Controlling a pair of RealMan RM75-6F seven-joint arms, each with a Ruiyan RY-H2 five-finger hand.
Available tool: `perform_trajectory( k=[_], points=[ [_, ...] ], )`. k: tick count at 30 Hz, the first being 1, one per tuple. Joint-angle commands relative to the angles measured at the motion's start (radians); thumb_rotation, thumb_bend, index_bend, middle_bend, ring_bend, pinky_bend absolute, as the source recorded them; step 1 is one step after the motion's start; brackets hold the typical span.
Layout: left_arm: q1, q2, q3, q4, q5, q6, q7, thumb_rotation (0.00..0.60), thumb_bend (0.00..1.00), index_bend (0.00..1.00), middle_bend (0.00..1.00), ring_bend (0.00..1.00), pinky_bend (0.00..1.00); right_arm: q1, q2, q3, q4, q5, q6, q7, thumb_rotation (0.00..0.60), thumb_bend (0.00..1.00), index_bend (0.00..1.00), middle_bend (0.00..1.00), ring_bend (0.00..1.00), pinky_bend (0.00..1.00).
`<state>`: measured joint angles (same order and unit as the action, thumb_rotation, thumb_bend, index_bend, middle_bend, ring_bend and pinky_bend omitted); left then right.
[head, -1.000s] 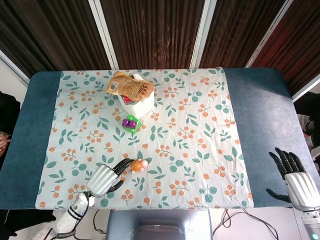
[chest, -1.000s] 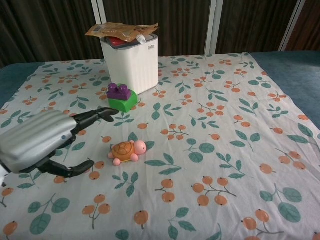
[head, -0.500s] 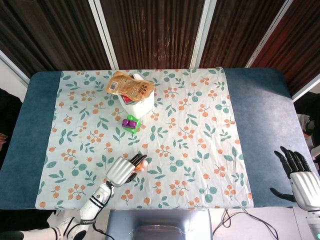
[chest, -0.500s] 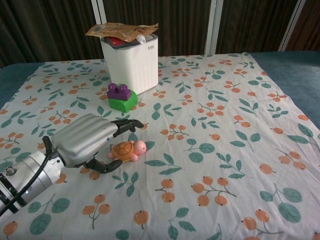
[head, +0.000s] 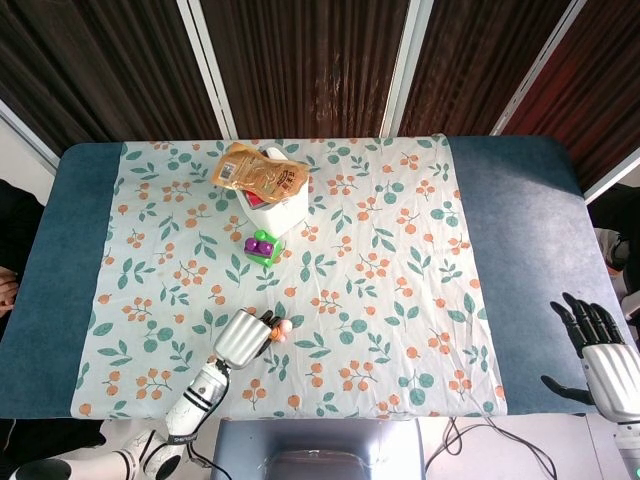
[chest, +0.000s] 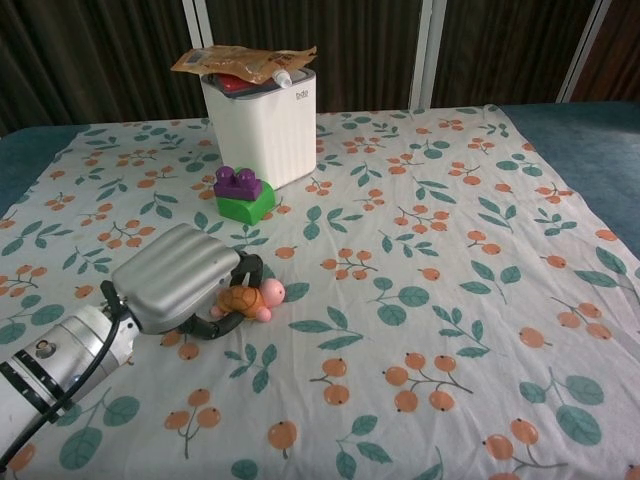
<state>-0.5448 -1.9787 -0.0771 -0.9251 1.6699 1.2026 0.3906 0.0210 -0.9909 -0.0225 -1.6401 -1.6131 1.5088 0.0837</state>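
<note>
Bench (head: 520, 200), blue top, under a floral cloth (chest: 430, 270) with leaves and orange berries; dark slatted panels behind.

White bin (chest: 262, 120) stands at the far side, a tan snack pouch (chest: 240, 62) lying flat across its rim, so it caps the opening rather than sitting inside. Something red shows under it.

Green and purple toy block (chest: 241, 196) sits just in front of the bin, apart from it.

Left robot hand (chest: 185, 280), near the cloth's front edge, is curled over the toy turtle (chest: 245, 298); fingers wrapped around the shell, pink head poking out to the right. Turtle is low, at or just off the cloth; cannot tell which.

Right robot hand (head: 605, 360) hangs off the bench's front right corner, fingers spread, holding nothing.
</note>
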Motion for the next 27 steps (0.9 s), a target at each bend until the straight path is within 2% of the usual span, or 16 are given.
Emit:
perform_trajectory(
  k=[1, 6, 10, 12, 13, 17, 19, 21, 23, 27],
  points=[
    [-0.01, -0.05, 0.003, 0.103, 0.027, 0.081, -0.016, 0.6, 0.42, 0.8, 0.86, 1.0, 1.0, 0.001, 0.0, 0.001, 0.001, 0.002, -0.002, 0.001, 0.6, 0.18, 0.0, 0.0, 0.0, 0.0],
    [-0.019, -0.079, 0.019, 0.179, 0.042, 0.125, -0.079, 0.6, 0.45, 0.85, 0.99, 1.0, 1.0, 0.0, 0.001, 0.001, 0.0, 0.002, -0.002, 0.001, 0.6, 0.18, 0.0, 0.0, 0.0, 0.0],
    [-0.02, -0.095, 0.024, 0.213, 0.042, 0.156, -0.119, 0.6, 0.45, 0.82, 0.99, 1.0, 1.0, 0.0, 0.0, 0.0, 0.0, 0.001, -0.003, -0.002, 0.6, 0.18, 0.0, 0.0, 0.0, 0.0],
    [-0.021, -0.096, 0.03, 0.222, 0.041, 0.156, -0.122, 0.6, 0.46, 0.77, 0.93, 1.0, 1.0, 0.001, -0.001, 0.0, -0.001, 0.0, -0.005, -0.004, 0.6, 0.18, 0.0, 0.0, 0.0, 0.0],
    [-0.022, -0.09, 0.035, 0.218, 0.038, 0.145, -0.124, 0.6, 0.45, 0.72, 0.86, 1.0, 1.0, 0.001, -0.001, 0.0, -0.001, 0.0, -0.006, -0.005, 0.6, 0.18, 0.0, 0.0, 0.0, 0.0],
    [-0.024, -0.058, 0.047, 0.171, 0.02, 0.099, -0.118, 0.6, 0.4, 0.34, 0.55, 1.0, 1.0, 0.0, 0.0, 0.0, -0.002, 0.0, -0.004, -0.005, 0.6, 0.18, 0.0, 0.0, 0.0, 0.0],
    [-0.024, -0.042, 0.05, 0.138, 0.011, 0.08, -0.105, 0.6, 0.39, 0.22, 0.39, 1.0, 1.0, 0.0, 0.001, -0.001, -0.003, -0.001, -0.004, -0.005, 0.6, 0.18, 0.0, 0.0, 0.0, 0.0],
    [-0.024, -0.031, 0.054, 0.11, 0.006, 0.071, -0.098, 0.6, 0.39, 0.17, 0.28, 1.0, 1.0, -0.001, 0.003, 0.0, -0.004, -0.002, -0.001, -0.003, 0.6, 0.18, 0.0, 0.0, 0.0, 0.0],
    [-0.023, -0.024, 0.058, 0.093, 0.005, 0.072, -0.093, 0.6, 0.39, 0.14, 0.21, 1.0, 1.0, -0.002, 0.003, 0.0, -0.004, -0.003, 0.001, -0.001, 0.6, 0.18, 0.0, 0.0, 0.0, 0.0],
    [-0.022, -0.011, 0.064, 0.058, 0.006, 0.078, -0.083, 0.6, 0.37, 0.09, 0.15, 1.0, 1.0, -0.004, 0.006, -0.002, -0.001, -0.01, 0.006, -0.001, 0.6, 0.18, 0.0, 0.0, 0.0, 0.0]
  ],
)
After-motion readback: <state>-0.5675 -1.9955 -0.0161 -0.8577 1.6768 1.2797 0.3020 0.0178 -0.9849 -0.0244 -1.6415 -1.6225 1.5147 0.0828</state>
